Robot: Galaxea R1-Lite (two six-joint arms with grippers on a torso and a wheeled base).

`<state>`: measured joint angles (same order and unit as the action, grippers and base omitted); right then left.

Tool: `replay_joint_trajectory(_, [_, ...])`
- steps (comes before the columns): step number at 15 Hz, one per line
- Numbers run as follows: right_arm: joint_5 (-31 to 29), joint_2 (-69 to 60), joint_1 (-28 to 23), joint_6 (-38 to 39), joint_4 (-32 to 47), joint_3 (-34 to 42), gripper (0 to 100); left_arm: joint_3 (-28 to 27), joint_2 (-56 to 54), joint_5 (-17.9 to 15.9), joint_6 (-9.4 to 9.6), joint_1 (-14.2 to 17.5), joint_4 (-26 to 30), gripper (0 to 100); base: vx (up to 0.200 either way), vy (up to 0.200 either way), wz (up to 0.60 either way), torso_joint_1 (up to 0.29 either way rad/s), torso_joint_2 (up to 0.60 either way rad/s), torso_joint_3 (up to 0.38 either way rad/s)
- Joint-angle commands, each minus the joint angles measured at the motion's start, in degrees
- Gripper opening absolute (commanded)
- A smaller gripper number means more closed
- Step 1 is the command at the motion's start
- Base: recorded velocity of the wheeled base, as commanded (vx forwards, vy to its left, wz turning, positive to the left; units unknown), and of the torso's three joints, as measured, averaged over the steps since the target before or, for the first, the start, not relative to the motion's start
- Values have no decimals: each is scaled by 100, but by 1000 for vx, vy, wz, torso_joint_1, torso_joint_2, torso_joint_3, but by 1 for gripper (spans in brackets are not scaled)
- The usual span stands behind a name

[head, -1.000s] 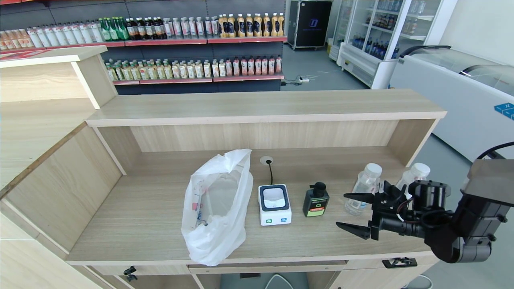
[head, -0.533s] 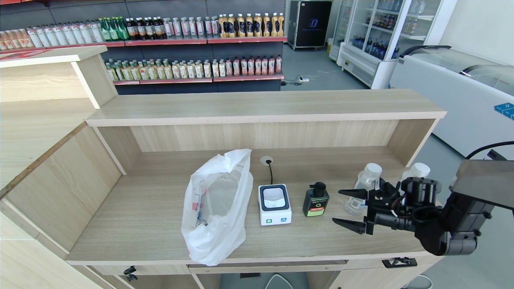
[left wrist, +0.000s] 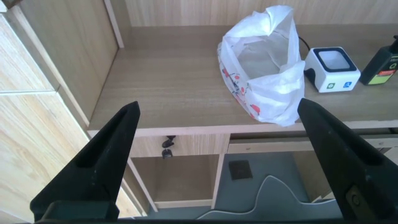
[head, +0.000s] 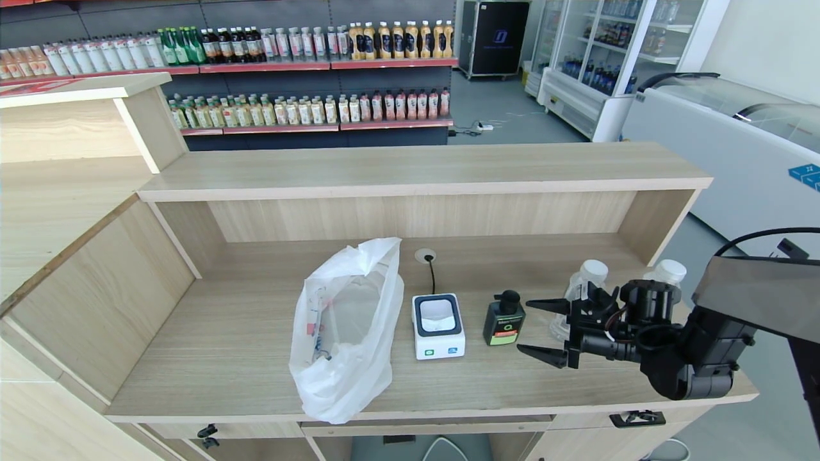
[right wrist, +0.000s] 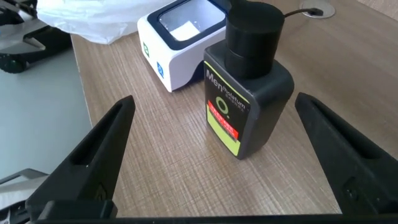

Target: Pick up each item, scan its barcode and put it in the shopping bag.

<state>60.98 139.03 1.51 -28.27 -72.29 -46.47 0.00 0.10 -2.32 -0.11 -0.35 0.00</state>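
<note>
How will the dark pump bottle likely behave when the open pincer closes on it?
The pump bottle looks rigid, so it probably won't deform. Its broad base suggests it stands steady, yet a high nudge from the right pincer could tip it. Smooth sides may slip.

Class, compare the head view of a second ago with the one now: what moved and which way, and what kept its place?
The right gripper, jaws open and empty, slid leftward over the counter towards the dark pump bottle, stopping just short of it. Nothing was gripped or released. The shopping bag, scanner, pump bottle and two clear bottles stayed put.
</note>
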Motion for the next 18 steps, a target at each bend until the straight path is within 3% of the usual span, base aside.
replay_joint_trajectory(1, [2,71,60,-3,13,-20,100,0,-1,3,2,0,0,100,0,0,0,0,0,0])
replay_joint_trajectory(11, [2,335,280,76,22,-231,100,0,-1,3,2,0,0,100,0,0,0,0,0,0])
replay_joint_trajectory(12, [2,361,297,85,22,-301,0,0,-1,-6,2,0,0,100,0,0,0,0,0,0])
replay_joint_trajectory(18, [2,89,104,58,-22,-161,0,0,-1,3,2,0,-9,100,0,0,0,0,0,0])
